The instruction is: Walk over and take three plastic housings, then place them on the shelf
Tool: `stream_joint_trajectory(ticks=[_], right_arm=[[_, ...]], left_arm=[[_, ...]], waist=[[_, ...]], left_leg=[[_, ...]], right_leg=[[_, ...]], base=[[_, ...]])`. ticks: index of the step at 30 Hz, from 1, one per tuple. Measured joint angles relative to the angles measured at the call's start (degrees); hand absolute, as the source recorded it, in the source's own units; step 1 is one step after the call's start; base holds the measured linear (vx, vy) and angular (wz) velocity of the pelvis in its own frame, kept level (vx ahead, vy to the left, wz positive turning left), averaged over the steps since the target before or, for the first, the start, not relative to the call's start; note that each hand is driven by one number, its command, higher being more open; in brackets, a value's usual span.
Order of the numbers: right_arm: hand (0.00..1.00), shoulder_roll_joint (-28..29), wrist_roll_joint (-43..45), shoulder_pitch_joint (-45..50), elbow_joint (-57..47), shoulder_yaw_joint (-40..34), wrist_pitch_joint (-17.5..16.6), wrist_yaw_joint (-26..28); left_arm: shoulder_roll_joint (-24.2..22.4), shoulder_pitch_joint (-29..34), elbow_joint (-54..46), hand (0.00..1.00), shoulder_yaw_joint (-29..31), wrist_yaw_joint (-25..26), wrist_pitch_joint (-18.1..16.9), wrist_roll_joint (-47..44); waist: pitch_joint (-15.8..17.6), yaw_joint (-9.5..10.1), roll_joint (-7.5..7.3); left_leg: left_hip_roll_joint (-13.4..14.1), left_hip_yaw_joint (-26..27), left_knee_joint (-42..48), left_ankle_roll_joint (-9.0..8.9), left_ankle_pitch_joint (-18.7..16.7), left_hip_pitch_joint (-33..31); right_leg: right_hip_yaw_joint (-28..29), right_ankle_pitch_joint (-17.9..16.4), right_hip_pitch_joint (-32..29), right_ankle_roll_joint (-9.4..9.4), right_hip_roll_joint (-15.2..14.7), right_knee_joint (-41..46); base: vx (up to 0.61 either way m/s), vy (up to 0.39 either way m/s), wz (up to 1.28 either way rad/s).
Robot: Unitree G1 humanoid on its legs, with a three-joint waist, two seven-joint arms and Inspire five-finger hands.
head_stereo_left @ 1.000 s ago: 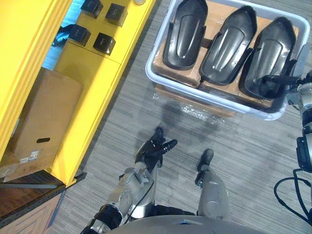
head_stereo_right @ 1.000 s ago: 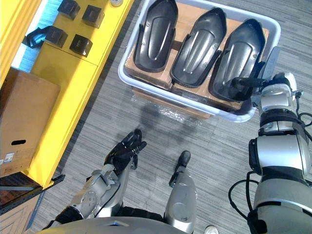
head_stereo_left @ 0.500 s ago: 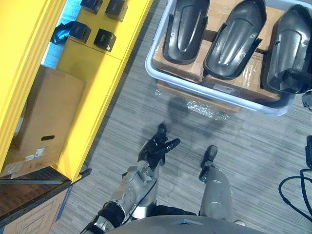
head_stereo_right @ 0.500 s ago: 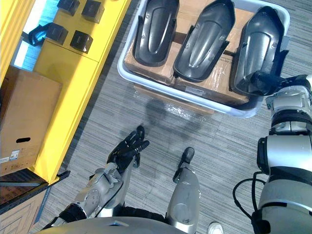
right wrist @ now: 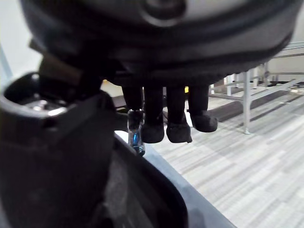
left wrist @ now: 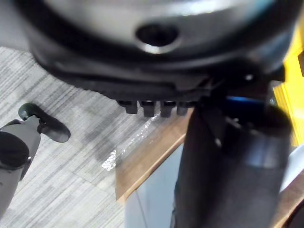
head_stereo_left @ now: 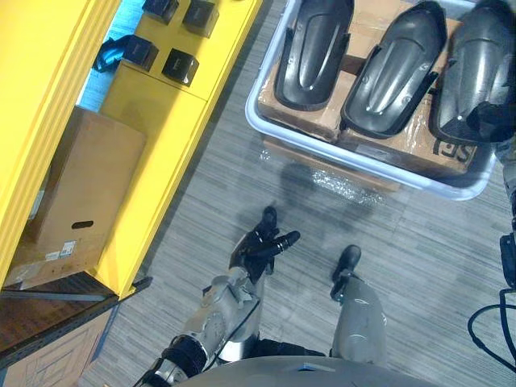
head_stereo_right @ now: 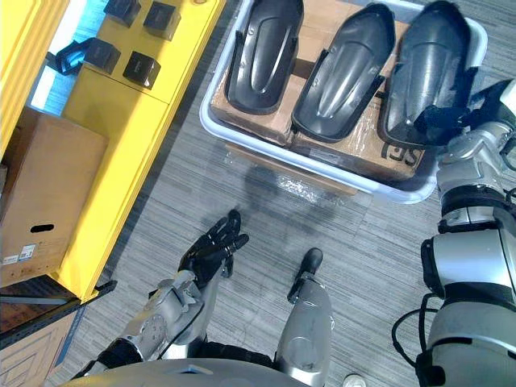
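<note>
housings: all three sit in the pale tray (head_stereo_right: pixel 284 158): left housing (head_stereo_right: pixel 262 52), middle housing (head_stereo_right: pixel 343 68), right housing (head_stereo_right: pixel 423 60). None is out yet.
why they sit like that: side by side, long ways, on top of cardboard packing (head_stereo_right: pixel 266 117). My guess is this keeps them up near the rim so a hand can get at an end.
right hand (head_stereo_right: pixel 448 121): up against the near end of the right housing. Honestly can't tell if it has a grip or is just resting there.
left hand (head_stereo_right: pixel 211 251): hangs low over the floor, well apart from the tray, fingers relaxed and holding nothing. Probably kept free for balance.
shelf (head_stereo_right: pixel 121 137): the yellow one to the robot's left, with small black boxes (head_stereo_right: pixel 141 68) on it and a cardboard box (head_stereo_right: pixel 44 193) underneath.
progress: early, I'd say first pick.
</note>
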Motion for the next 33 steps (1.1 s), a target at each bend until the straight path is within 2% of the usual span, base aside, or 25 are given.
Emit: stream_joint_trajectory(ticks=[4, 7, 10, 12, 15, 16, 21, 26, 28, 29, 33], right_arm=[[0.00, -0.07, 0.05, 4.99, -8.59, -0.13, -1.96, -1.63], [0.00, -0.07, 0.07, 8.53, -13.14, -0.34, -3.42, -2.17], [0.00, 0.91, 0.04, 12.37, -17.01, -2.80, -4.33, -2.24], [0.00, 3.07, 0.06, 15.09, -18.72, -4.71, -4.34, -2.35], [0.00, 4.33, 0.07, 17.44, -19.65, -5.94, -4.28, -2.57], [1.00, 4.98, 0.08, 19.16, -21.24, -7.12, -4.26, -3.10], [1.00, 7.79, 2.04, 20.94, -23.05, -8.94, -4.27, -3.93], [1.00, 11.38, 17.94, 20.83, -23.05, -13.43, -7.03, -4.26], [1.00, 12.16, 20.60, 20.55, -22.95, -14.13, -7.63, -4.23], [1.00, 12.69, 24.66, 20.14, -22.70, -14.95, -8.84, -4.07], [1.00, 12.69, 28.43, 18.57, -21.54, -17.06, -11.18, -2.23]], left_arm=[[1.43, 3.67, -3.59, 1.00, 2.29, -0.16, 1.02, 0.20], [3.13, 5.60, -6.02, 1.00, 3.10, -0.19, 1.31, 0.32], [4.68, 6.58, -8.44, 1.00, 3.91, -0.20, 2.48, 0.37], [5.73, 7.76, -10.41, 1.00, 4.61, -0.20, 3.00, 0.42], [6.54, 7.85, -11.54, 1.00, 4.57, -0.23, 3.66, 0.55], [6.78, 8.06, -12.51, 1.00, 4.60, -0.26, 3.82, 0.68], [7.90, 9.89, -15.40, 1.00, 4.77, -0.39, 4.06, 0.83], [7.95, 9.86, -15.36, 1.00, 4.53, -0.38, 5.49, 0.93], [7.95, 9.86, -15.36, 1.00, 4.54, -0.36, 5.87, 0.94], [7.89, 9.86, -15.33, 1.00, 4.39, -0.35, 6.05, 0.99], [7.81, 9.87, -15.25, 1.00, 4.29, -0.37, 6.04, 1.00]], waist=[[0.32, -0.64, -0.48], [1.03, -1.13, -1.56], [1.45, -1.26, -3.52], [1.70, -1.28, -5.58], [1.66, -1.42, -6.76], [1.62, -1.45, -7.17], [1.42, -1.64, -8.39], [1.34, -1.62, -8.84], [1.29, -1.55, -8.92], [1.29, -1.39, -8.93], [1.26, -1.30, -8.97]], left_leg=[[0.57, 0.13, 0.13, -0.20, -0.67, 2.84], [0.65, 0.41, -1.44, -0.24, -0.64, 5.22], [1.02, 0.90, -2.86, -0.42, -0.23, 6.59], [1.28, 1.64, -3.73, -0.53, 0.04, 8.10], [1.31, 2.02, -4.00, -0.53, 0.04, 9.24], [1.34, 2.18, -4.36, -0.53, 0.04, 9.82], [1.45, 3.22, -5.59, -0.58, 0.11, 11.34], [1.31, 3.61, -6.13, -0.40, 0.33, 11.14], [1.30, 3.61, -5.93, -0.39, 0.32, 11.06], [1.31, 3.60, -5.72, -0.39, 0.32, 10.91], [1.26, 3.51, -5.55, -0.37, 0.30, 10.79]], right_leg=[[-0.43, -0.09, 3.57, -0.17, 0.77, -1.37], [-0.46, 0.05, 5.88, -0.03, 1.06, -2.93], [-0.38, 0.92, 7.26, 0.05, 1.57, -4.87], [0.19, 1.49, 8.52, 0.12, 1.83, -5.96], [0.23, 1.53, 9.77, 0.12, 1.84, -6.33], [0.25, 1.62, 10.37, 0.12, 1.91, -6.79], [0.83, 1.71, 11.09, 0.05, 1.89, -7.23], [1.03, 2.78, 11.23, 0.29, 1.96, -8.80], [1.04, 2.80, 11.23, 0.31, 1.95, -8.80], [1.01, 2.81, 11.22, 0.32, 1.96, -8.80], [0.97, 2.81, 11.22, 0.33, 1.96, -8.77]], base=[[0.00, 0.000, 0.00], [0.00, 0.000, 0.00], [0.02, -0.019, -0.06], [0.06, -0.014, -0.10], [0.05, -0.006, 0.00], [0.00, 0.000, 0.00], [0.00, 0.007, -0.07], [0.00, 0.002, -0.01], [0.00, 0.000, 0.00], [0.00, 0.000, 0.00], [0.00, 0.002, 0.01]])
